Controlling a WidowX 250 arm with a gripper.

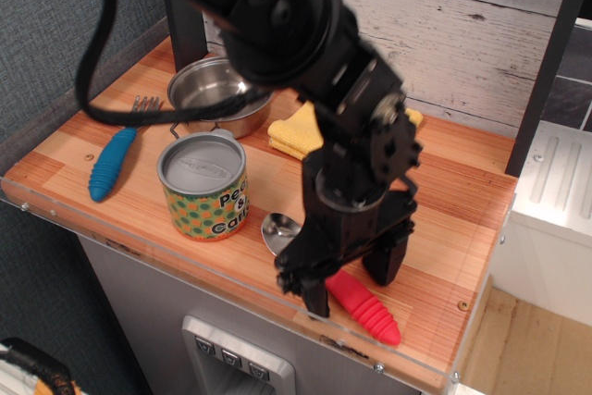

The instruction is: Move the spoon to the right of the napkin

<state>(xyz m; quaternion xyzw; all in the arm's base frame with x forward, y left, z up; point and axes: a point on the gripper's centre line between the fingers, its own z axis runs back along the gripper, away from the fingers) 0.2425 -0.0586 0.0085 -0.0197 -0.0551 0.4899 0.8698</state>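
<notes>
Single view, observation.image.

1. Surroundings. Wooden table top (444,182) w/ clear edge strip at front. Rear left: steel pot (217,99), empty, partly behind the arm. Front of pot: can (203,187), upright, patterned label, lid on. Left of can: blue-handled fork (113,159), lying flat, tines toward the rear. White plank wall behind. White unit beside table at right.

2. Obstructions. Black arm comes in from upper left and covers the table centre. It hides most of the napkin and the mid part of the spoon. Can stands just beside the spoon bowl, on its left.

3. Task items. Spoon (365,307) lies flat near the front edge: metal bowl next to the can base, red ribbed handle running toward front right. Napkin (296,131): yellow, at rear centre, right of the pot; only its left part and a small corner past the arm show. Spoon is well in front of the napkin, not at its right.

4. Gripper (356,279). Fingers spread apart, pointing down, one each side of the red handle near its bowl end. Released state; nothing grasped. Contact w/ the handle: cannot tell.

5. Count. Spoon 1, napkin 1, fork 1, can 1, pot 1, gripper 1.
</notes>
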